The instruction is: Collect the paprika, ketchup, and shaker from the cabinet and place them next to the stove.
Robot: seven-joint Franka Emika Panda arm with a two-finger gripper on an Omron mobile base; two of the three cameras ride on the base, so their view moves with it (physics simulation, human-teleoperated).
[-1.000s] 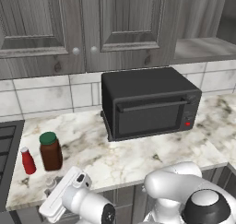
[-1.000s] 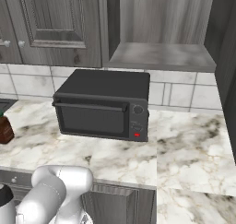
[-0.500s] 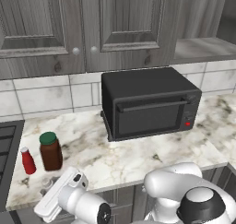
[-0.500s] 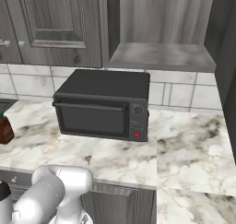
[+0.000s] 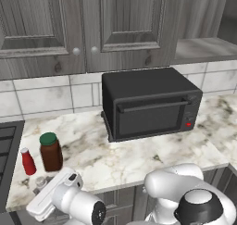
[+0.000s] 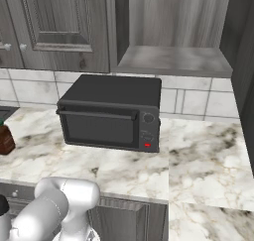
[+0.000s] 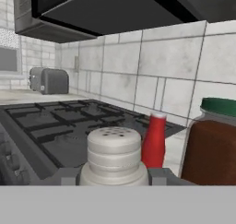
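The task looks nearly finished. On the marble bench (image 5: 139, 159), at its far left end just beside the stove (image 5: 7, 150), the paprika (image 5: 50, 152) stands upright with the ketchup (image 5: 28, 161) just to its left, both apart from each other and free of the robot. The cabinet (image 6: 173, 59) at upper right has a bare shelf board, so nothing seems left to fetch there. The shaker (image 7: 114, 156) is the last item: in the hand view it sits right between the fingertips (image 7: 159, 176) of the claw (image 7: 114, 178), upright, with the stove grates behind it on the left and the ketchup and paprika behind it on the right. In the left base view its top peeks out by the hand at the near left edge of the bench, nearer than the two other items. The claw is closed around the shaker, its tips pressed to either side of the base. Whether the shaker already rests on the bench I cannot tell; my guess is that what remains is to settle it, let go, and pull the hand away without knocking the ketchup standing near.
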